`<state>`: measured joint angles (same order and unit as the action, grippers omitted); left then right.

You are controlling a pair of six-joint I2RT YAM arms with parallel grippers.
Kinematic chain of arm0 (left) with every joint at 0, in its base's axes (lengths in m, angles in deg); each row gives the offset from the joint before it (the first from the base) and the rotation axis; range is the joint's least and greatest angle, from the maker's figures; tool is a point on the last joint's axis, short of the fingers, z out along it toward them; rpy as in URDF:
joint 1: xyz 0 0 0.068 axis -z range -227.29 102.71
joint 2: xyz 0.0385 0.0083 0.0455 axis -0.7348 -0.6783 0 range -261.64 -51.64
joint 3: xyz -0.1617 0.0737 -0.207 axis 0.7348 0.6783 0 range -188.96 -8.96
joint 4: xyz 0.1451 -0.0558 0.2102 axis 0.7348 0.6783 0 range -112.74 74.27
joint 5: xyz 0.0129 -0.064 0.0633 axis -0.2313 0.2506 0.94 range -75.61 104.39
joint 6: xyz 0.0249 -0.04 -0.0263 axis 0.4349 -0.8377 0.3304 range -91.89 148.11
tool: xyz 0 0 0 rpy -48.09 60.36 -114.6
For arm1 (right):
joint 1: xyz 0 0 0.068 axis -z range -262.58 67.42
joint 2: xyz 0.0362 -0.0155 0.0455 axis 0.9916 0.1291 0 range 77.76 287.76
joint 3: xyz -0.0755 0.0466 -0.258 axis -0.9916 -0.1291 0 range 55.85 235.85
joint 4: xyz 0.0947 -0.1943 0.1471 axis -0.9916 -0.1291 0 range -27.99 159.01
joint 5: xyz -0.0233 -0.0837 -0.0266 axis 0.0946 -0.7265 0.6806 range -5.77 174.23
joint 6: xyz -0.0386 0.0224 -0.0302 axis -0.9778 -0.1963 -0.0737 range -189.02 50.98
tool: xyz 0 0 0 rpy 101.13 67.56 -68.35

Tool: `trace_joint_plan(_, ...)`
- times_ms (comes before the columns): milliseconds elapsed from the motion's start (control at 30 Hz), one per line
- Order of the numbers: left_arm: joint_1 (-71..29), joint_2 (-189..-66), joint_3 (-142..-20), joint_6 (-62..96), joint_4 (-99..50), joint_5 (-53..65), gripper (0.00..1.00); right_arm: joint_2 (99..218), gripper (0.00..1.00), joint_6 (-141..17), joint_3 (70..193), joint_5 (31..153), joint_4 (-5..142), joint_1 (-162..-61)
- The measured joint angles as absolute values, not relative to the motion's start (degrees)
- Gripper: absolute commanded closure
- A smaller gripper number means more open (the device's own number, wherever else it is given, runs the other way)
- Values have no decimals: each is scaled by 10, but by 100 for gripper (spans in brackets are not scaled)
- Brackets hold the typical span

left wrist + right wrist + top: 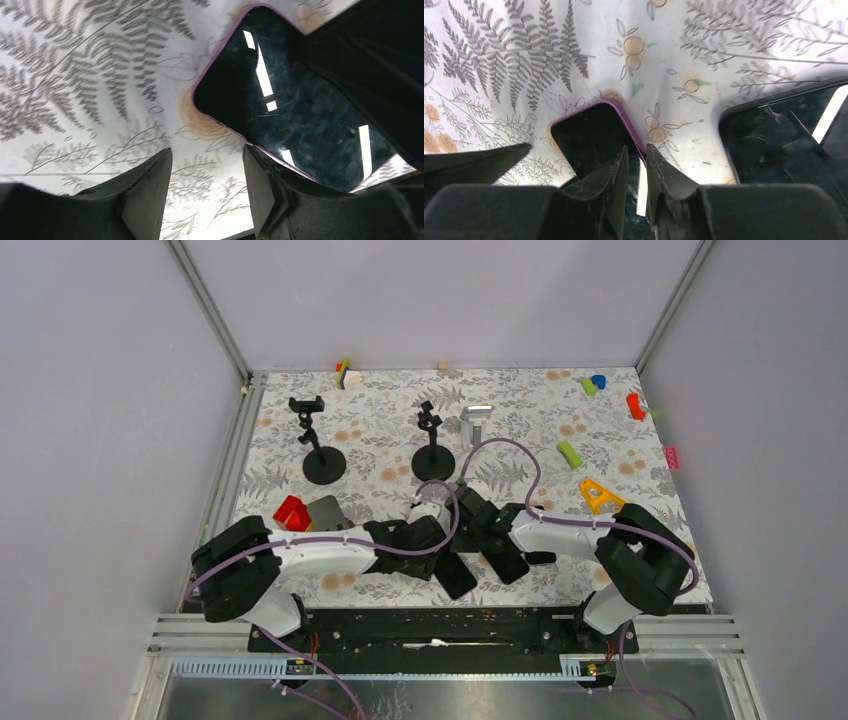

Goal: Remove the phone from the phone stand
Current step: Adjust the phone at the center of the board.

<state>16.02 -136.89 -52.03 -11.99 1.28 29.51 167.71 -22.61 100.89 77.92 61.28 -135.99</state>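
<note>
The phone [457, 578], black-screened in a purple case, lies on the floral table cover near the front, off any stand. In the left wrist view it [300, 115] lies just right of my open, empty left gripper [206, 150], whose right finger is beside its edge. In the right wrist view my right gripper [636, 147] is nearly closed with a thin gap, its tips over the phone's [589, 135] purple edge; the screen shows through the gap. Both grippers, left [440, 540] and right [475, 540], meet over it. Two black stands [322, 445] [432, 445] and a silver stand [476, 423] hold no phone.
A second dark phone [774, 145] lies close beside the first, also in the top view [508, 562]. A red block [291, 512] and a grey slab [326, 510] sit front left. An orange triangle [598, 495] and small coloured blocks [568, 453] lie to the right.
</note>
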Motion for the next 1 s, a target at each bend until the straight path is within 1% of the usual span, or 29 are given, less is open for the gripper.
trace_joint_plan(67, 162, -1378, -529, -120, -1, 285, 42, 1669, 68, -234, 1006, 777, 612, -1347)
trace_joint_plan(167, 165, -1383, -532, -120, -24, 271, 42, 1626, 66, -255, 998, 762, 593, -1337)
trace_joint_plan(500, 180, -1375, -520, -120, -54, 239, 41, 1360, 65, -307, 979, 668, 468, -1307)
trace_joint_plan(600, 186, -1377, -519, -121, -62, 237, 41, 1297, 64, -310, 974, 644, 421, -1296)
trace_joint_plan(733, 189, -1397, -533, -120, -75, 235, 41, 1246, 63, -310, 972, 627, 372, -1294)
trace_joint_plan(1000, 192, -1476, -611, -112, -105, 204, 41, 1163, 63, -297, 948, 598, 318, -1293)
